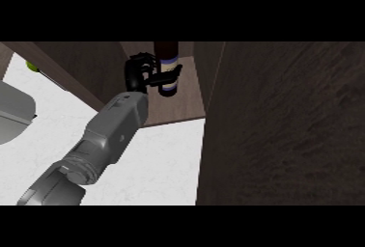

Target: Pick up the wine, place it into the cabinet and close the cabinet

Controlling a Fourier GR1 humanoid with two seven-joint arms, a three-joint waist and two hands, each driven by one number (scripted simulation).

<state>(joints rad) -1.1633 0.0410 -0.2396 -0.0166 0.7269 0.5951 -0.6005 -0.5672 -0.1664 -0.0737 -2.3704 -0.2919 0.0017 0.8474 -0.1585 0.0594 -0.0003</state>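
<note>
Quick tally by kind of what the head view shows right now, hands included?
wine bottle: 1
cabinet: 1, open
left hand: 1, curled round the bottle inside the cabinet
grey object at the left edge: 1
small green item: 1
Total: 5

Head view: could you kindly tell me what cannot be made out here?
Wine bottle: far end cut off at the top edge; left hand covers part of its label.
Green thing, upper left: mostly behind the cabinet wall.
Grey object: cut off by the left edge.
Right hand: not shown.
</note>
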